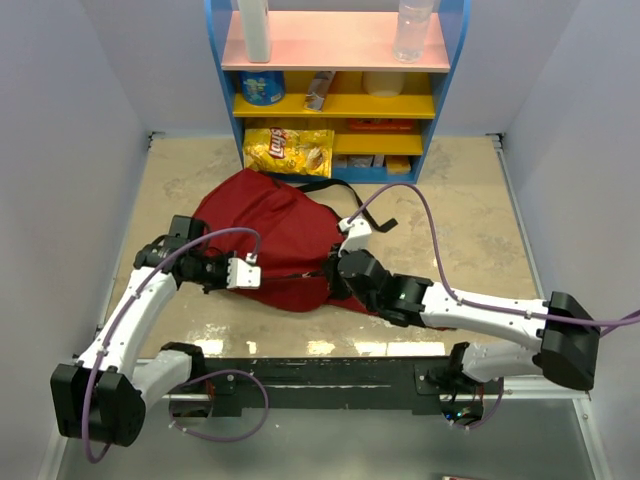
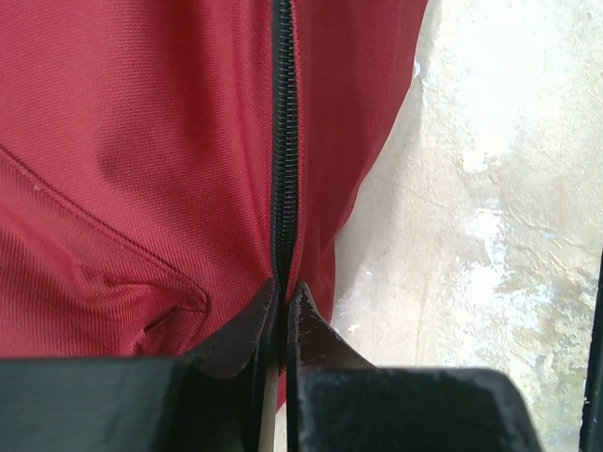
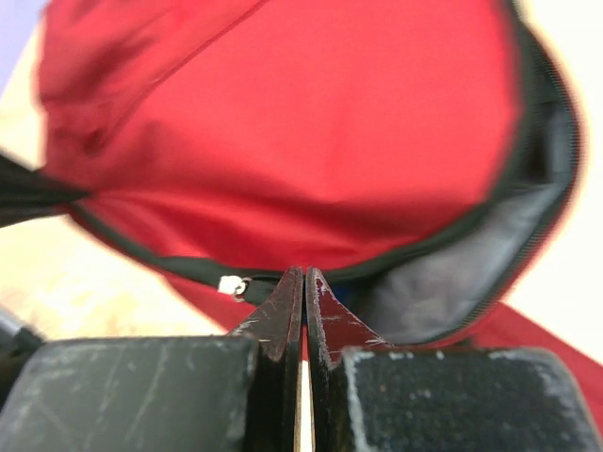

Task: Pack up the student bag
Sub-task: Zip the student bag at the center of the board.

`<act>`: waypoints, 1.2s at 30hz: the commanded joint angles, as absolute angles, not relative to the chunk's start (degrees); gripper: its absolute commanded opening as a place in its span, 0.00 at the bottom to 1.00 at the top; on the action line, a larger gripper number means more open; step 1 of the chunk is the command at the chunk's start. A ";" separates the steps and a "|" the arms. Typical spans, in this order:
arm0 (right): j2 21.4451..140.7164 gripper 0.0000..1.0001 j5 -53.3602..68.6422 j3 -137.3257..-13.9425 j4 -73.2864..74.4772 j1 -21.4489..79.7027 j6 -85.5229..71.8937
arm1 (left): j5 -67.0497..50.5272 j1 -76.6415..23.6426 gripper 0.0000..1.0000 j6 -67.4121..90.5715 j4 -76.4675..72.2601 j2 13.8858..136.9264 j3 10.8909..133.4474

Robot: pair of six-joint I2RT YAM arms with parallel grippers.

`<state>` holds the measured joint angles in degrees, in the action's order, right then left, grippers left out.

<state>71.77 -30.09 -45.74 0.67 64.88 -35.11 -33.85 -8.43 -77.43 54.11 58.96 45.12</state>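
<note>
Red twill bag (image 1: 275,240) slumps; I see left gripper (image 2: 283,287) pinching its ribbed black zip (image 2: 284,141), right gripper (image 3: 304,273) closed tight against grey lining.

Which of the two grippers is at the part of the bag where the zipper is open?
The right gripper: ahead of it the student bag gapes, showing grey lining. Ahead of the left gripper the zipper is closed.

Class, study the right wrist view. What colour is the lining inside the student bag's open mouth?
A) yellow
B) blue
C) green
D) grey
D: a grey lining shows inside the gaping mouth of the red student bag.
</note>
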 commanded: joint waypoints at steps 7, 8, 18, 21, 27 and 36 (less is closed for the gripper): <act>70.04 0.00 -37.01 -45.70 0.62 60.56 -29.09 | -28.03 -1.41 0.04 -84.73 59.50 57.66 48.33; 70.40 0.00 -35.00 -45.88 0.27 60.56 -29.61 | -29.60 -1.32 0.08 -84.29 59.50 57.74 48.95; 72.95 0.00 -24.18 -48.08 -6.50 60.91 -34.54 | -54.49 -12.28 0.69 -69.21 64.97 64.42 65.13; 72.07 0.00 -22.86 -47.64 -6.68 61.08 -35.86 | -55.46 -19.67 0.71 -58.16 55.52 64.34 62.24; 69.35 0.00 -21.89 -45.88 -7.12 61.08 -38.05 | -48.17 -28.12 0.71 -46.60 41.51 65.74 53.97; 68.82 0.00 -21.36 -43.69 -6.94 61.17 -39.64 | -38.49 -31.55 0.58 -38.58 31.11 68.11 49.31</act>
<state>70.52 -21.32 -44.82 -4.45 61.12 -37.98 -42.50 -30.68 -44.27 38.72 67.26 50.24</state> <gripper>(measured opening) 0.007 0.604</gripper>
